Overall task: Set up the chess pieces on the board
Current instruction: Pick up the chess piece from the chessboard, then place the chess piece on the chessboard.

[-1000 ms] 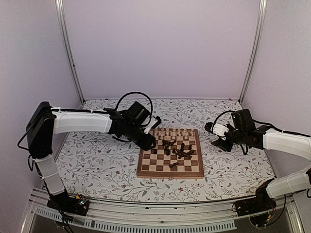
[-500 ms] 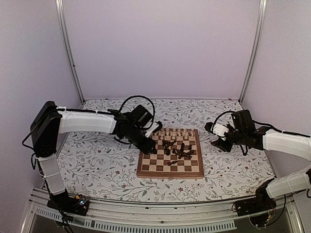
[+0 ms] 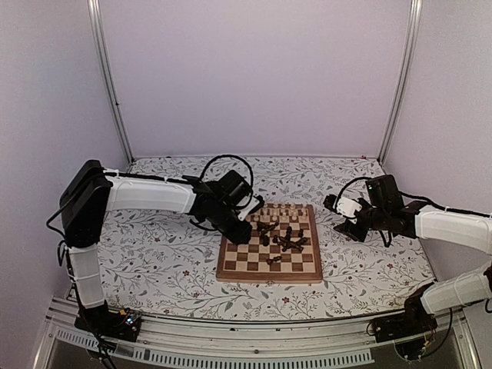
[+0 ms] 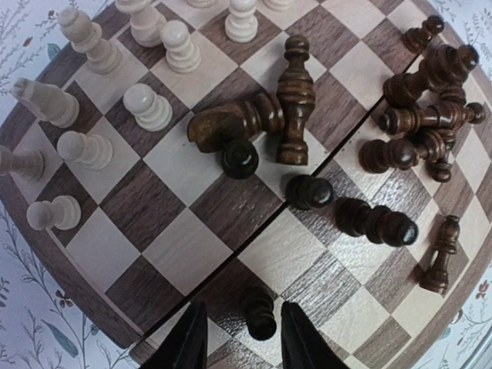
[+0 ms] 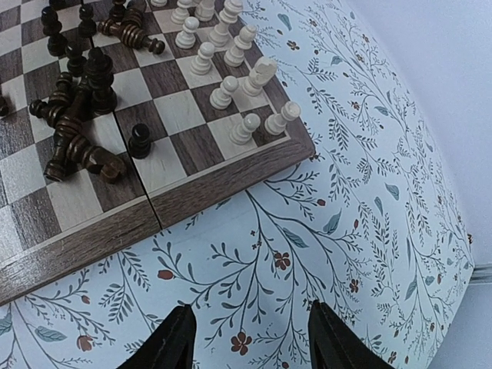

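Note:
The board (image 3: 269, 278) lies in the middle of the table. Pale chess pieces (image 3: 277, 209) stand along its far side, and dark ones (image 3: 286, 241) lie heaped near the centre. My left gripper (image 3: 243, 231) hovers over the board's left edge. In the left wrist view its fingers (image 4: 191, 338) straddle an upright dark pawn (image 4: 260, 314), with a gap on each side, so the left gripper (image 4: 242, 306) is open. Pale pieces (image 4: 146, 108) and toppled dark pieces (image 4: 419, 131) lie beyond. My right gripper (image 3: 343, 223) hangs open and empty over the tablecloth, right of the board (image 5: 223, 184).
The floral tablecloth (image 3: 161, 254) surrounds the board on all sides. Metal posts (image 3: 108, 77) and pale walls close in the back and sides. In the right wrist view, pale pieces (image 5: 246, 84) and fallen dark pieces (image 5: 77, 115) sit ahead of my right gripper (image 5: 250, 311).
My left arm has reached further right, onto the board's left edge, and its fingers have drawn closer together. The right arm has not moved.

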### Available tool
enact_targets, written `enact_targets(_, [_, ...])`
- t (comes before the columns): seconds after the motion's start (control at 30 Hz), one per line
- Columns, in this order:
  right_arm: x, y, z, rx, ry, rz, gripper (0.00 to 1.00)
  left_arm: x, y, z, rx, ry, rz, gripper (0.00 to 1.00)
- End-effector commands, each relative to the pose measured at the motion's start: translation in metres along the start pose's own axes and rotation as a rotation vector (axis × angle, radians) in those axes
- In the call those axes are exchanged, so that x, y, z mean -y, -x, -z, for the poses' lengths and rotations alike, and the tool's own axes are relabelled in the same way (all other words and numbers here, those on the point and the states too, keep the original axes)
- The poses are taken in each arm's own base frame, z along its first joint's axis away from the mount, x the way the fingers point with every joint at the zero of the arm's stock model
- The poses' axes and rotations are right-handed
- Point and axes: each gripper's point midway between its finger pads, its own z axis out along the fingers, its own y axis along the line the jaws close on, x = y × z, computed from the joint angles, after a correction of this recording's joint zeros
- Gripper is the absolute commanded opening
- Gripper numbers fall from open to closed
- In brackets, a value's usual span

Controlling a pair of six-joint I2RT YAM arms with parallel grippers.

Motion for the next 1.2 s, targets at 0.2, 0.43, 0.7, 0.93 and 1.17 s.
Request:
enact_targets(0.2, [-0.004,-0.008,-0.006,-0.020,0.004,0.009,0.52,0.011,-0.002,-0.007,-0.034,-0.032,-0.002,0.18])
enact_targets(0.43, [-0.005,-0.010,-0.008,-0.027,0.012,0.011,0.51,0.013,-0.001,0.026,-0.001,-0.014,-0.004,0.10])
enact_targets(0.7, [-0.008,-0.011,-0.010,-0.031,0.027,0.015,0.51,0.019,-0.047,0.061,-0.040,-0.022,0.006,0.09])
enact_targets(0.93, [-0.008,-0.012,-0.010,-0.034,0.029,0.013,0.51,0.029,-0.075,0.056,-0.079,-0.033,-0.003,0.10])
enact_targets(1.17, [-0.009,-0.014,-0.012,-0.046,0.034,0.012,0.51,0.032,-0.066,0.041,-0.067,-0.039,0.003,0.10])
